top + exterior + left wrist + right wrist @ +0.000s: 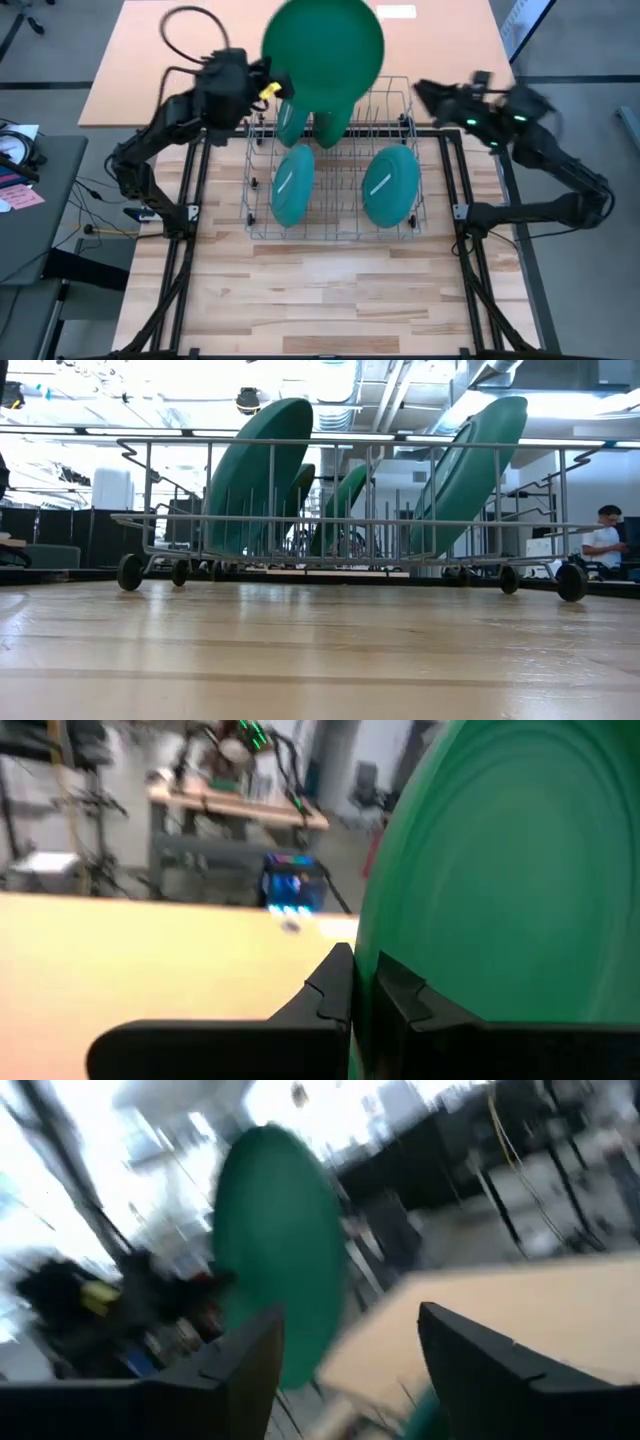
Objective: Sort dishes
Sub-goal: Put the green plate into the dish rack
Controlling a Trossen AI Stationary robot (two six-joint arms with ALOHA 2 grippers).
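Note:
A large green plate (323, 50) is up in the air over the far side of the wire rack (412, 150), with my left gripper (270, 88) shut on it; the left wrist view shows it as well (500, 870). In the rack, two teal plates (293, 185) (390, 185) stand on edge between the wires at the near side. Two darker plates (292, 122) (327, 125) stand behind them. My right gripper (425, 95) hovers open at the rack's far right corner with nothing between its fingers (240, 1370). My left gripper pinches the green plate's rim (392, 952) between its two fingers, on the side of the plate nearest the left arm. The fingers come in about level from the table's left. The plate is lifted clear above the rack and shows as a full round from above.
A tan board (150, 60) lies beyond the rack at the table's far side. Bare wooden table top (320, 290) stretches from the rack to the near edge. In the low view a person (605, 540) sits far off in the room.

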